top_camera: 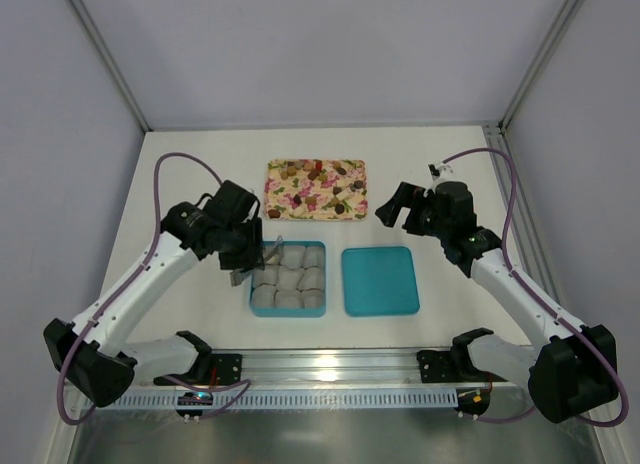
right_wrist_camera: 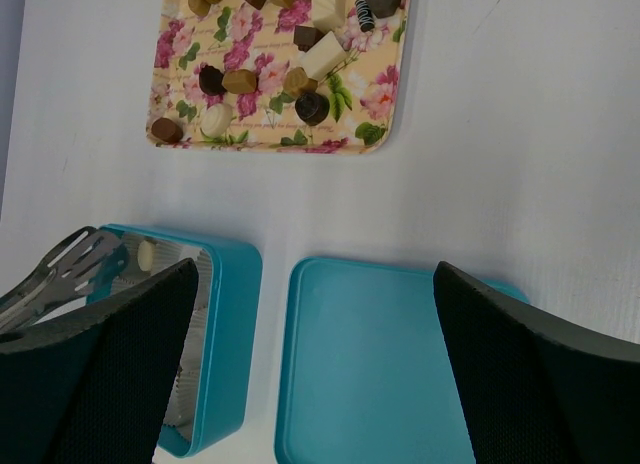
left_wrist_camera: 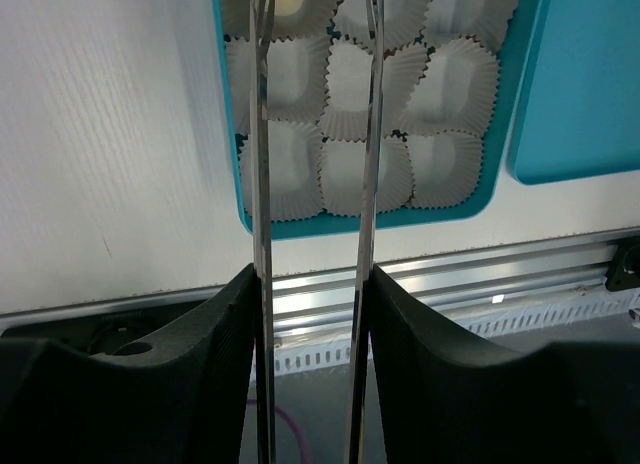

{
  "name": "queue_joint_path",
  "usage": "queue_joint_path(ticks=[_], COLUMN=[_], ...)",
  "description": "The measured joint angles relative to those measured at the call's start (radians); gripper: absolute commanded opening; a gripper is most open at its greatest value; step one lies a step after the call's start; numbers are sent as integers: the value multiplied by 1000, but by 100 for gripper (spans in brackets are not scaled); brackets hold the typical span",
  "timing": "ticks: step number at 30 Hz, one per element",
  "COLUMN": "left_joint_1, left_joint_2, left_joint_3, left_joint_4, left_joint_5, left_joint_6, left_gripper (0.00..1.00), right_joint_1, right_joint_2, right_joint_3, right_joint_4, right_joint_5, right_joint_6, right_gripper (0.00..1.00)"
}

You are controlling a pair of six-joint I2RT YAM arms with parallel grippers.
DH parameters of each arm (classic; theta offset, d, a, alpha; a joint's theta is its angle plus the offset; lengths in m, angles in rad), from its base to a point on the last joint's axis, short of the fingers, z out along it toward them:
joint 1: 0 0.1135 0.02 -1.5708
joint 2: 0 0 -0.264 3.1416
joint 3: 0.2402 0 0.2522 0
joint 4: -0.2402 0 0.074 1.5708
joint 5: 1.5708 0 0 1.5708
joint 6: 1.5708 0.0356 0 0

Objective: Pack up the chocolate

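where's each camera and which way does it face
top external: above and behind, facing down on the table; left arm and right arm show
left wrist: on left arm, facing down the tongs to the teal box; left pincer gripping them
right wrist: on right arm, facing down on teal lid and floral tray; open right pincer
shared: both wrists see the teal box

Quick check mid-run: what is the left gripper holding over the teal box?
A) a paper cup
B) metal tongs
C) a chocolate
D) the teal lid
B: in the left wrist view, the two thin metal blades of the tongs run out from between the fingers of the left gripper and reach over the paper cups in the teal box.
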Motion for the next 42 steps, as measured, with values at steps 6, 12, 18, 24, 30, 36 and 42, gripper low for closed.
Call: queue_joint_path(ticks=[6,12,18,24,30,36,42], left_joint_1=[-11,-11,-11,-7,16,36,46], left_joint_2=[14,93,270,471,594,645,665], left_joint_3=[135,269,374,471,530,542,543], left_joint_4=[-30,-46,-21,32,74,99,126], left_joint_5=[34,23,-41,-72,-77,-76,-76], left_joint_6=[5,23,29,31,31,30,30], left_gripper=[45,47,47,47,47,46,46], right_joint_1=[0,0,0,0,0,0,0], right_joint_2=[0,0,0,-12,-37,-47,-51], right_joint_3=[0,0,0,0,0,0,0], right_joint_4=[0,0,0,-8,-19,-31,-35], right_joint_5=[0,0,0,-1,0,0,0], right_joint_6=[0,0,0,0,-1,-2,-2], right_gripper=[100,100,100,100,100,100,100])
